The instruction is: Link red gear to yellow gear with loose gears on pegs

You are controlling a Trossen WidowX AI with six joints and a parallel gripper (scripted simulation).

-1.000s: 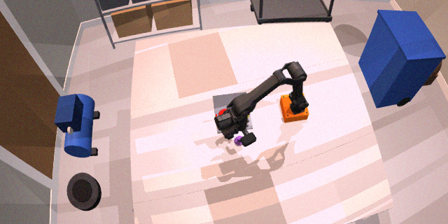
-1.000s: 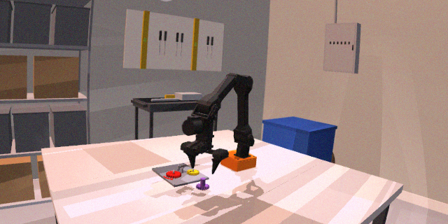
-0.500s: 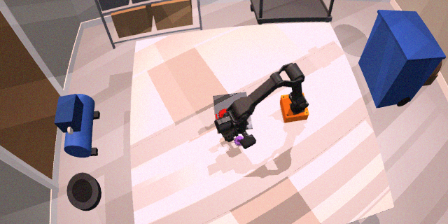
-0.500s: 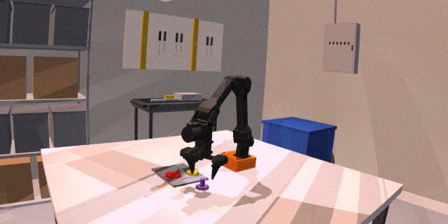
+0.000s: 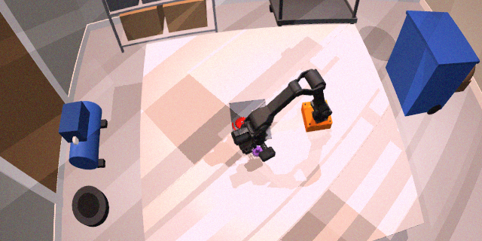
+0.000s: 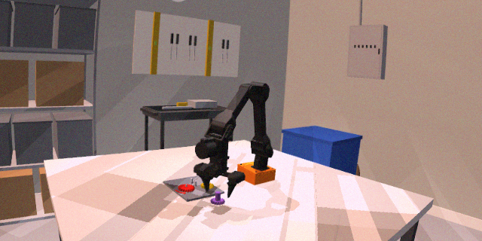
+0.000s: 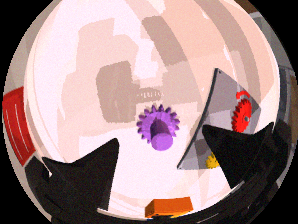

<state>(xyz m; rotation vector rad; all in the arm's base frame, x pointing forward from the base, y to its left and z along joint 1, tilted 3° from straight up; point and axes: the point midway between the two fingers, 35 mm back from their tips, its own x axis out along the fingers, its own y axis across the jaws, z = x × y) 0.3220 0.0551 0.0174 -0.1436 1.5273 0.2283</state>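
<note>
A purple gear (image 5: 257, 151) (image 6: 218, 201) (image 7: 170, 124) with a knob on top stands upright on the table, just off the edge of the grey board (image 5: 245, 106) (image 6: 174, 184) (image 7: 220, 92). My gripper (image 5: 257, 152) (image 6: 218, 193) (image 7: 161, 136) points down, open and empty, its fingers wide on either side of the purple gear and a little above the table. The red gear (image 5: 239, 122) (image 6: 186, 187) (image 7: 242, 116) sits on the board, as does the yellow gear (image 6: 211, 186) (image 7: 212, 161), partly behind a finger in the exterior view. Short pegs (image 6: 192, 181) stand behind the red gear. The arm hides much of the board in the top view.
The arm's orange base (image 5: 306, 122) (image 6: 246, 175) (image 7: 170, 206) stands on the table to the right of the board. One finger is over the board's near side in the wrist view. Shelves, a cart and a blue bin (image 5: 422, 64) (image 6: 320, 147) stand beyond the table.
</note>
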